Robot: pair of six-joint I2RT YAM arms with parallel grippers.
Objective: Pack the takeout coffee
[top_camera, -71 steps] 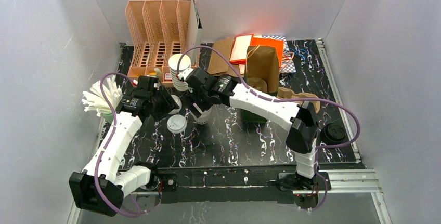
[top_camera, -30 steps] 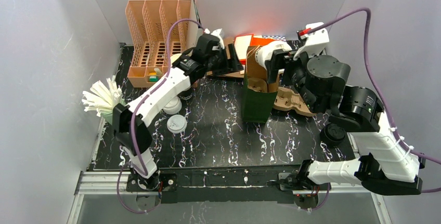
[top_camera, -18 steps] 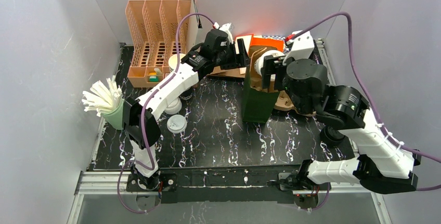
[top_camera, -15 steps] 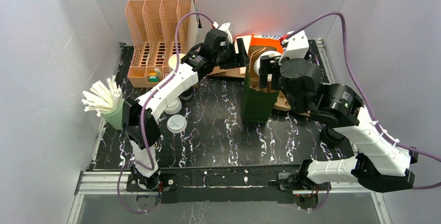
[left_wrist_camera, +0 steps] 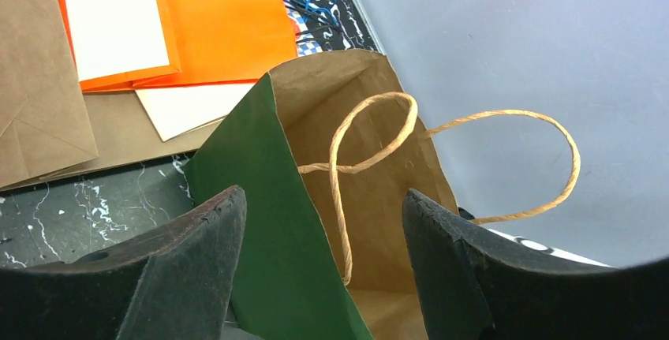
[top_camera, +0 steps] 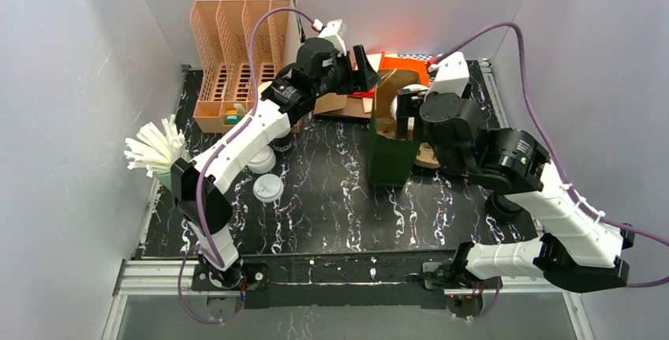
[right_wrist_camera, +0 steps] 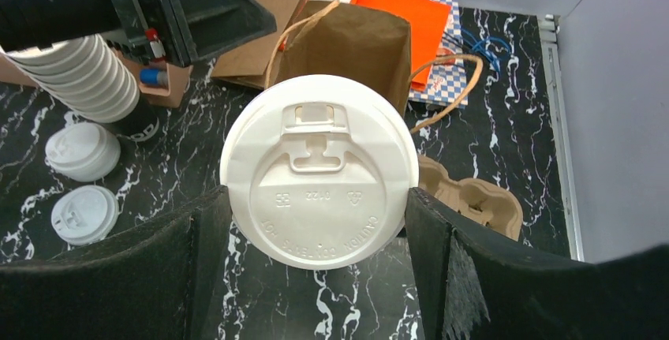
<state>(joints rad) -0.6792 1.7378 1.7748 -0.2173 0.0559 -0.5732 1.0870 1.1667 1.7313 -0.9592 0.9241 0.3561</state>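
Observation:
The takeout coffee (right_wrist_camera: 319, 170) is a white cup with a white lid, seen lid-on in the right wrist view. My right gripper (right_wrist_camera: 315, 198) is shut on it, one finger on each side, and holds it (top_camera: 401, 108) at the open mouth of the green paper bag (top_camera: 388, 155). The bag stands upright, brown inside with twine handles (left_wrist_camera: 371, 143). My left gripper (left_wrist_camera: 323, 196) is open, and the bag's green wall (left_wrist_camera: 260, 229) runs up between its spread fingers. In the top view that gripper (top_camera: 367, 68) hovers by the bag's back left rim.
A stack of nested cups (right_wrist_camera: 87, 72) and two loose lids (top_camera: 267, 188) lie left of the bag. A pulp cup carrier (right_wrist_camera: 473, 202) sits to its right. Flat paper bags (left_wrist_camera: 213, 16), a peach organiser (top_camera: 237, 48) and a holder of straws (top_camera: 158, 147) ring the back and left.
My right gripper has carried the cup rightward to the bag's mouth. My left gripper has lifted and shifted right towards the bag's rim, jaws still apart.

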